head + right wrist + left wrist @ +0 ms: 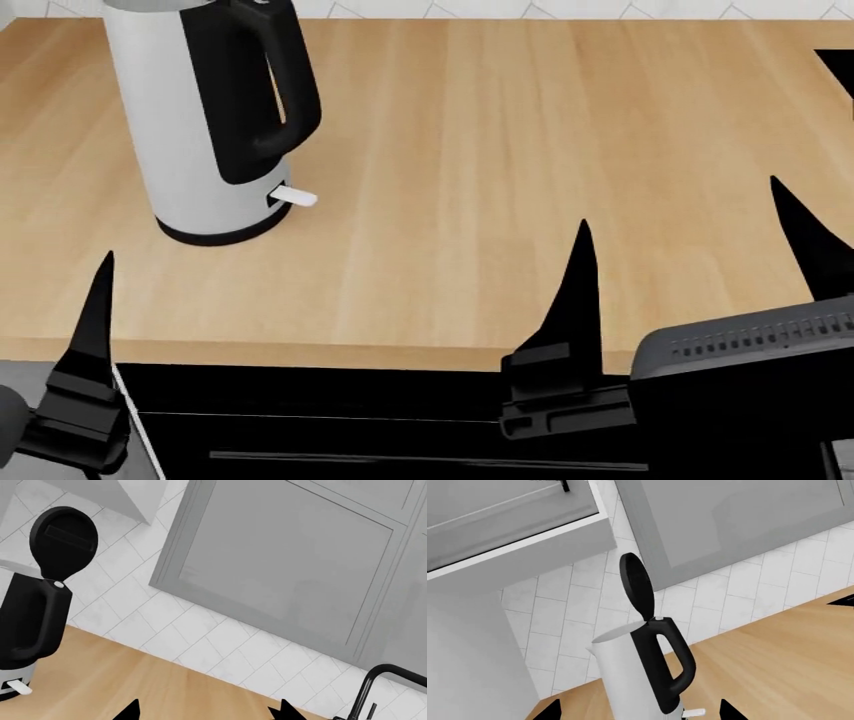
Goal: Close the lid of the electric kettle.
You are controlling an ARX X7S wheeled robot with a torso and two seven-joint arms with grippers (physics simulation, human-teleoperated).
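Note:
The white electric kettle (180, 130) with its black loop handle stands at the left of the wooden counter, its white lever switch (296, 197) facing front. Its top is cut off in the head view. The round black lid (637, 587) stands upright and open on its hinge above the handle; it also shows in the right wrist view (65, 540). My left gripper (640, 715) is open and empty, in front of the kettle (627, 680) and apart from it; one finger (96, 310) shows in the head view. My right gripper (681, 215) is open and empty, to the kettle's right.
The wooden counter (507, 150) has its front edge near me, with dark cabinet fronts below. Grey wall cabinets (280, 570) hang over a white tiled wall. A black faucet (370, 690) stands at the far right. A black patch (838, 70) lies at the counter's right edge.

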